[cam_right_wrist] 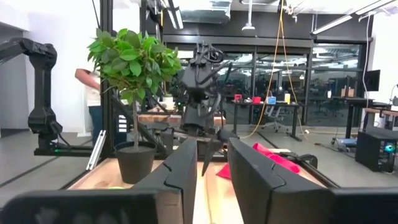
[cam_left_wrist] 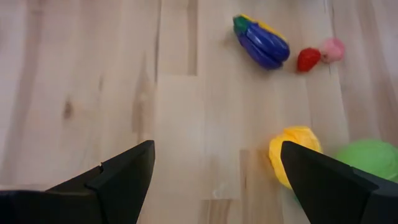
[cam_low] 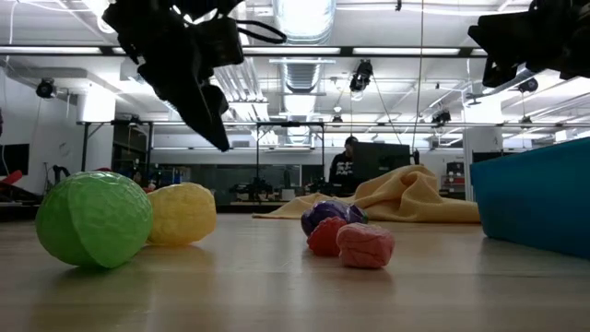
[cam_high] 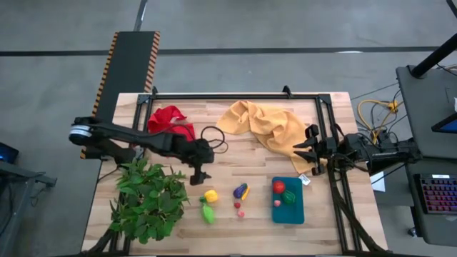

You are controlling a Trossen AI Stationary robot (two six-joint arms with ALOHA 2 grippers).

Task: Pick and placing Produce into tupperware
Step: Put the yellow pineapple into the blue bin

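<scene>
No brand, label or writing can be read on anything in these pictures.

The tupperware [cam_high: 288,200] sits on the table's [cam_high: 243,128] near right part, just beside the lower tip of the yellow cloth [cam_high: 268,125]. Inside it lie a red ball [cam_high: 278,186], a green piece [cam_high: 289,197] and a small pink piece [cam_high: 277,203]. The rest of the produce lies loose to its left: a purple piece [cam_high: 241,191], a small red bit [cam_high: 237,205] and a pink bit [cam_high: 241,213] near it, then a yellow piece [cam_high: 211,195] touching a lime green one [cam_high: 208,213].

The left gripper [cam_high: 201,176] hangs above the table just beside the yellow piece, fingers spread wide and grasping nothing. Its own wrist view shows bare wood between the two fingers [cam_left_wrist: 124,177], with the yellow piece [cam_left_wrist: 292,154] off to one side. The right gripper [cam_high: 305,152] waits over the cloth's right edge, above and behind the tupperware. Its fingers [cam_right_wrist: 180,171] stand close together with a narrow gap between them and nothing in it.

The high view alone shows what is in the tupperware; in the low view only its teal wall [cam_low: 535,198] shows. The low view in turn shows the loose pieces resting on the wood and a person at a dark screen behind the cloth. The right wrist view shows the plant [cam_right_wrist: 132,62] as a small potted tree, a red cloth [cam_right_wrist: 273,158] beyond it, the left arm, and a person standing in the room behind.
</scene>
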